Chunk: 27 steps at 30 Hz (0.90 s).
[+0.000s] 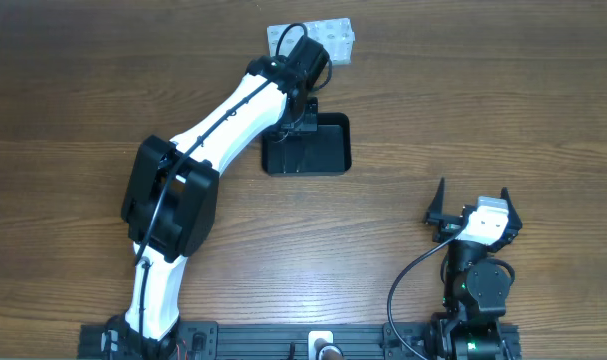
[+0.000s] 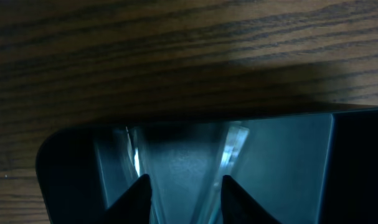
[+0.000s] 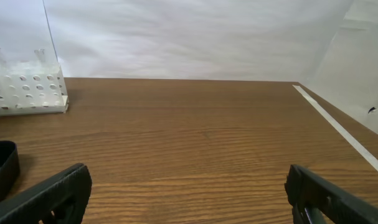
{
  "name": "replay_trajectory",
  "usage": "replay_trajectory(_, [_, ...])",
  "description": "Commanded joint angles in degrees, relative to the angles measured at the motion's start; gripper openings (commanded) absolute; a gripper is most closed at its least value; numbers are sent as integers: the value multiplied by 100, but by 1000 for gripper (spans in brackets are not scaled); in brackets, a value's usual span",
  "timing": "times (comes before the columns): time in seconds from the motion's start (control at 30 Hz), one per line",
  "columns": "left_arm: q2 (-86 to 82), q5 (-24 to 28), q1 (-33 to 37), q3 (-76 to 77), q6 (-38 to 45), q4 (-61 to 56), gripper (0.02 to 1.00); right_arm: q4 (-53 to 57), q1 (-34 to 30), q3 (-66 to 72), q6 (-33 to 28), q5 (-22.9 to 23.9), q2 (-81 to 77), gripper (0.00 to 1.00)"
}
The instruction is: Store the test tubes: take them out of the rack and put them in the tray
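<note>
My left gripper [image 1: 300, 124] hangs low over the black tray [image 1: 328, 150], its fingers apart and open just above the tray floor [image 2: 176, 155]. Two clear test tubes lie inside the tray: one [image 2: 233, 148] by one fingertip, the other [image 2: 134, 155] by the opposite one. The white perforated rack [image 1: 328, 40] stands beyond the tray at the table's far edge, partly covered by the left arm. In the right wrist view the rack [image 3: 27, 93] has clear tubes [image 3: 39, 57] standing in it. My right gripper [image 1: 473, 205] rests near its base, open and holding nothing.
A corner of the black tray [image 3: 2, 168] shows in the right wrist view. Bare wooden tabletop [image 1: 463, 100] spreads to the right of the tray, and its right edge [image 3: 338, 127] runs along a white wall.
</note>
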<state>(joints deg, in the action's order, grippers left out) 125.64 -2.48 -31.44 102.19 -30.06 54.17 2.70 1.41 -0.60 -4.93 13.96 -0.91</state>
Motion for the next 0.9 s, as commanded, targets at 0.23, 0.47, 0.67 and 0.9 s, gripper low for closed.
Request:
replay_trajectory(0.23, [-1725, -1032, 26, -72, 225, -866, 897, 9, -35, 28, -4, 68, 26, 993])
replay_trajectory(0.47, [-3272, -946, 487, -813, 2103, -2918, 1000, 9, -35, 28, -2, 68, 26, 991])
replay_trajectory(0.67, [-4474, -17, 1314, -2540, 2715, -4457, 1000, 7, -35, 28, -2, 68, 26, 993])
replay_trajectory(0.9, [-5794, 588, 1805, -4809, 3425, -6046, 1000, 7, -35, 28, -2, 68, 26, 993])
